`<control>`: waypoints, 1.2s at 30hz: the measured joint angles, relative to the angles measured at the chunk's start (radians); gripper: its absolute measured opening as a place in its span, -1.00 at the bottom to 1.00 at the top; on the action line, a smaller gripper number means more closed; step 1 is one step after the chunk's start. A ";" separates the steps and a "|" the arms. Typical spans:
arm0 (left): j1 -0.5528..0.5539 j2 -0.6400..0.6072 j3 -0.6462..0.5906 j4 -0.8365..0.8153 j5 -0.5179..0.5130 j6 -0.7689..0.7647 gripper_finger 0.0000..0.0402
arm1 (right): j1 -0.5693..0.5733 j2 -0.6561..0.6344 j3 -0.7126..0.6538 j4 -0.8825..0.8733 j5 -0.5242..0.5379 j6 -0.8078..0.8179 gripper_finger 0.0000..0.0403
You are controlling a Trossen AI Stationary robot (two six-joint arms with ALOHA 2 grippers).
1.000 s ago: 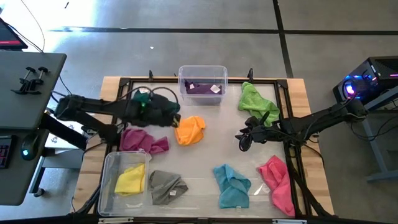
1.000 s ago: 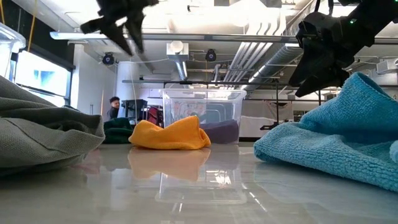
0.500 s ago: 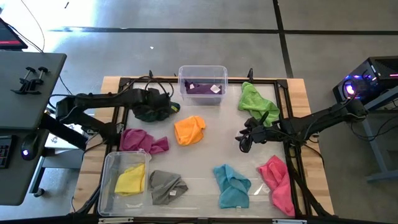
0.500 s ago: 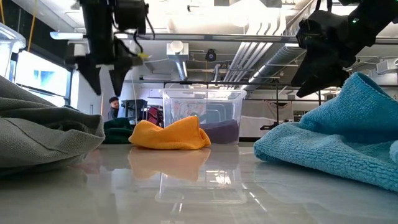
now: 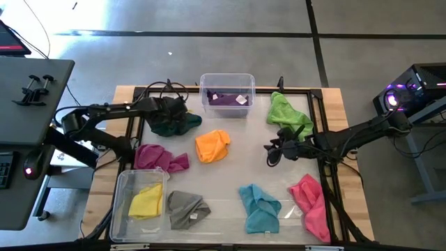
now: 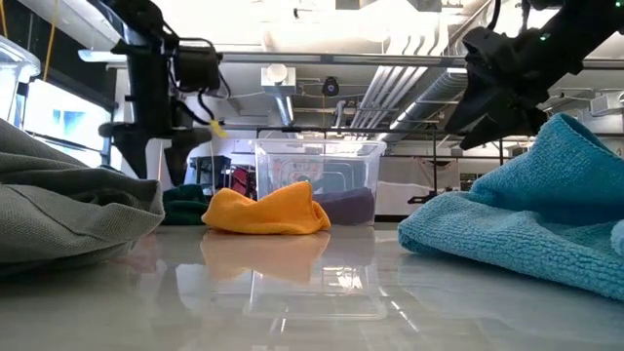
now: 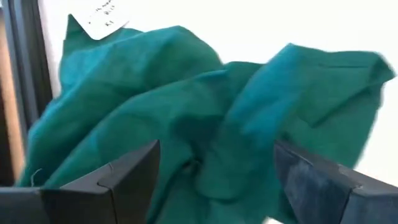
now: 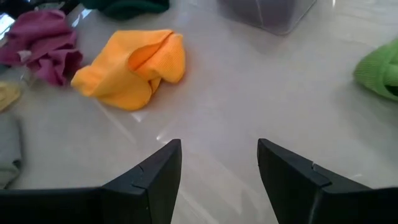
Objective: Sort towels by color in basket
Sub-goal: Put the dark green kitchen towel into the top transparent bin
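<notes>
Dark green towel [image 7: 205, 124] blurred, cropped by left wrist view; pink towel [image 5: 311, 202] lies on tabletop; purple towel [image 5: 226, 99] half-hidden in bin [image 5: 227, 79].

Soft cloth towels [image 5: 212, 146], glossy tabletop [image 5: 237, 167]

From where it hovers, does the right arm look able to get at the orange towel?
Probably yes. The right gripper hangs open above bare tabletop, and the orange towel lies just beyond it with nothing between them. The left gripper is busy over the dark green towel, off to the side.

No writing can be read: the small white tag [image 7: 99, 20] on the crumpled dark green cloth [image 7: 205, 118] is too blurred.
</notes>
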 joint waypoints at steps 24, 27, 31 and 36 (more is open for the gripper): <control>0.069 0.208 -0.134 0.302 0.093 0.235 0.15 | -0.139 0.000 0.000 0.000 -0.039 -0.007 0.01; 0.053 0.214 -0.135 0.314 0.090 0.236 -0.03 | -0.139 0.000 0.000 0.000 -0.040 -0.021 0.01; 0.039 0.216 -0.137 0.327 0.095 0.238 -0.33 | -0.139 0.000 0.000 0.000 -0.041 -0.061 0.01; 0.031 0.214 -0.137 0.330 0.107 0.265 -0.79 | -0.139 0.000 0.000 0.000 -0.057 -0.061 0.01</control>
